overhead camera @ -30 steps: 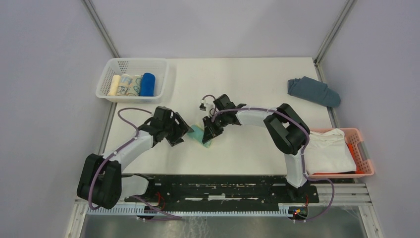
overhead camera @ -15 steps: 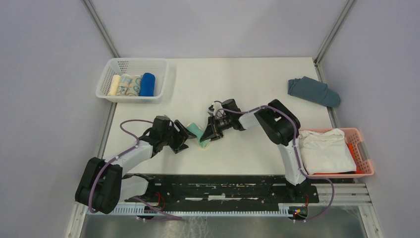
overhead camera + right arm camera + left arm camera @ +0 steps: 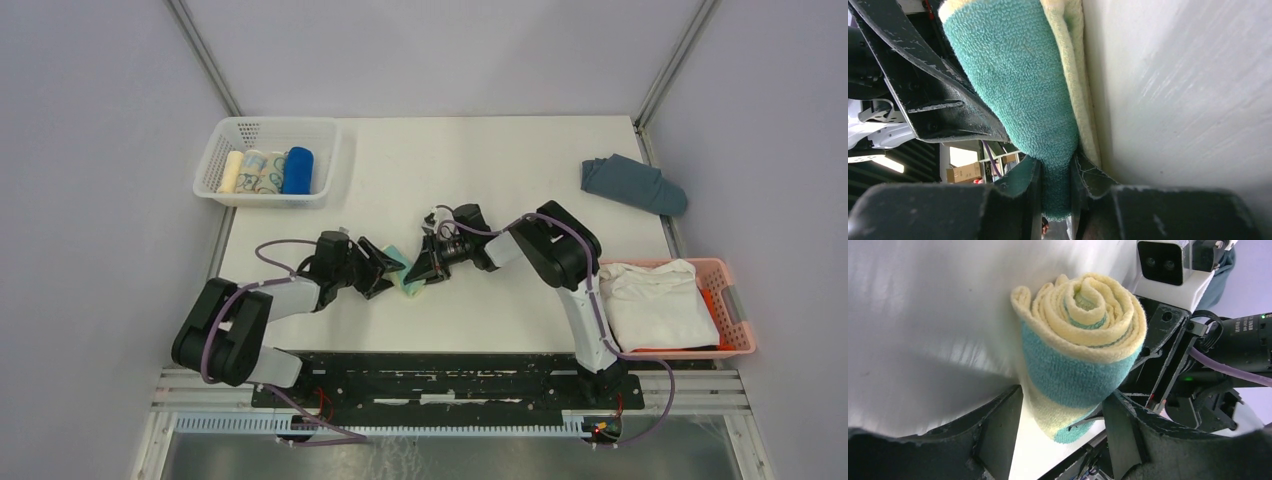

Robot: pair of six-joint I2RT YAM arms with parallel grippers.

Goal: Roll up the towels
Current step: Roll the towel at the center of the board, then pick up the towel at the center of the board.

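Shows a white desk (image 3: 500,150), matte and plain across its top. Bears a white basket (image 3: 222,140) at the far left corner, reaching out over the left edge. Bears a slate grey-blue cloth (image 3: 632,183) at the far right, folded in a neat bundle, well apart from the white basket. Holds a rolled towel (image 3: 408,277) near the middle, toward the near edge, pale yellow with teal patches, its side touching the surface. Has a pink basket (image 3: 738,320) at the near right; seems to overhang the desk's right edge, though hard to tell from above.
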